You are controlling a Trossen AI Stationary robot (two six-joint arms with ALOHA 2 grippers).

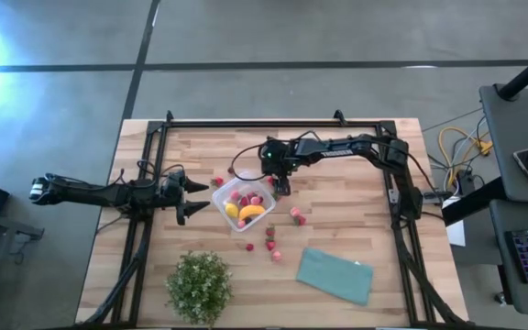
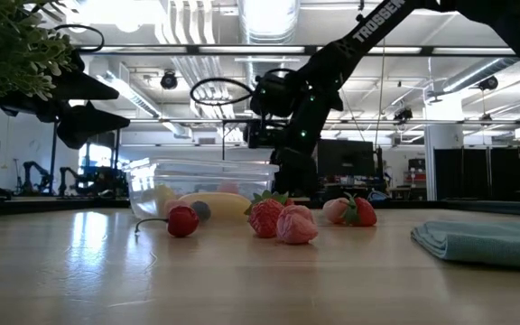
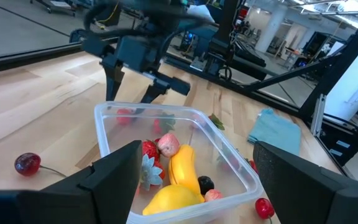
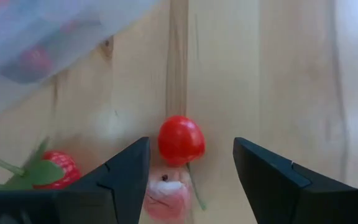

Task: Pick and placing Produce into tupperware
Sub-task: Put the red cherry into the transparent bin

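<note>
The right gripper [image 1: 280,186] hangs low over the table [image 1: 356,156] just beside the far right corner of the tub [image 1: 246,204], on the side away from the left arm. Its fingers [image 4: 120,180] stand apart with nothing held. In the right wrist view a small red fruit [image 4: 181,140] lies on the wood in the gap ahead of the fingertips, apart from both, with a pale pink fruit [image 4: 166,196] right behind it, nearer the wrist. A strawberry [image 4: 58,169] with green leaves lies off to one side of the fingers, by the tub's wall [image 4: 48,43].

The tub sits near the table's middle and holds a banana [image 3: 182,169], a round yellow fruit [image 3: 169,200], a pink berry [image 3: 168,144], a red berry [image 3: 149,149] and what looks like a small dark fruit [image 3: 204,184], though that one is hard to make out.

The left gripper [image 1: 193,198] waits just beside the tub's left side, pointing at it, fingers [image 3: 114,177] wide apart and empty. A cherry [image 3: 27,163] with a stem lies on the wood near it, outside the tub.

More berries [image 1: 297,216] lie loose to the tub's right and toward the table's near edge [image 1: 271,246], between the tub and the cloth [image 1: 335,274]. A plant [image 1: 198,286] stands at the near left.
</note>
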